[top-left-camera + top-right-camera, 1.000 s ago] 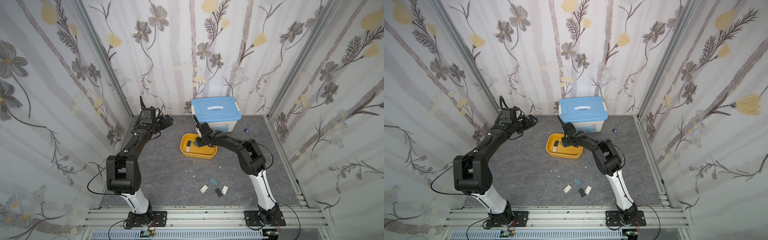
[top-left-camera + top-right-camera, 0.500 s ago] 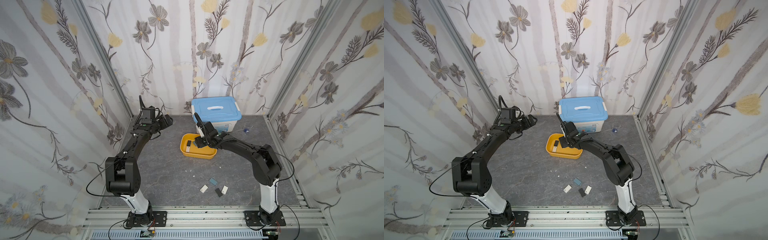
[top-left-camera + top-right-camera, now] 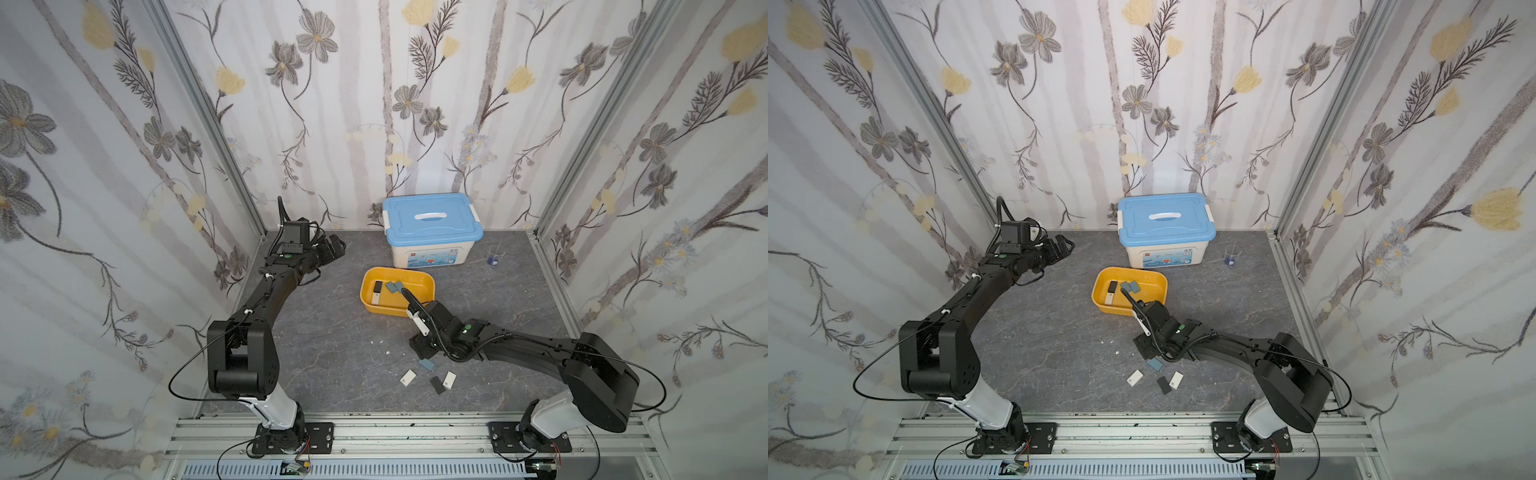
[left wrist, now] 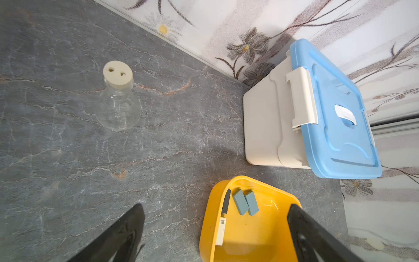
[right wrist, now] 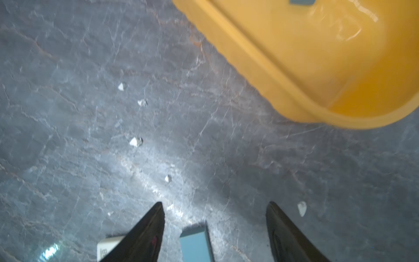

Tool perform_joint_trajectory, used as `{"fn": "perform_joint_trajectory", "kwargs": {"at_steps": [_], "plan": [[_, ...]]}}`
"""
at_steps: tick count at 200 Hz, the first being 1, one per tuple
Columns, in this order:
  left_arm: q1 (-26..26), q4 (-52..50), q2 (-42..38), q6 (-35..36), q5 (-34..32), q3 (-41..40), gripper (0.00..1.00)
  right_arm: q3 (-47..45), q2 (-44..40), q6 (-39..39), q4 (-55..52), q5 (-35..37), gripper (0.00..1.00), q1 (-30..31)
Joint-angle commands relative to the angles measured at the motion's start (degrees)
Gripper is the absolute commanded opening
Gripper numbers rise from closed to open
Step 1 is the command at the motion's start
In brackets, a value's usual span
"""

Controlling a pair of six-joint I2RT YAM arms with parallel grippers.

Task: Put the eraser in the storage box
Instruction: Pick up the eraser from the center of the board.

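Blue eraser (image 5: 196, 245) cut by the edge, white eraser (image 5: 108, 246) half behind the right hand (image 5: 215, 204) (right wrist view blurred)

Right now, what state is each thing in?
left tool, open, empty.
right tool, open, empty, above the blue eraser.
blue eraser, flat on table, ungripped.
storage box, lidless, holding four erasers.
white bin, lid on.
flask, upright, stoppered.
beaker, upright.

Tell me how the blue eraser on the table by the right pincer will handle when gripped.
The eraser is a flat-sided block lying flat, so it likely won't roll. Small and solid-looking: probably light, holding its shape. Its matte faces should grip well in the right pincer.
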Motion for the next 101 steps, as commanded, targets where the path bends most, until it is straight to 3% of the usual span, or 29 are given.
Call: {"fn": "perform_joint_trajectory", "kwargs": {"at_steps": [1, 101], "plan": [[-0.2, 2.0, -0.8, -0.6, 0.6, -0.6, 1.0, -1.7, 0.0, 2.3, 2.9, -0.5, 0.71, 0.8], [-0.6, 1.8, -2.7, -0.7, 0.2, -2.0, 1.0, -8.2, -0.7, 6.2, 3.2, -4.1, 0.69, 3.1]]}}
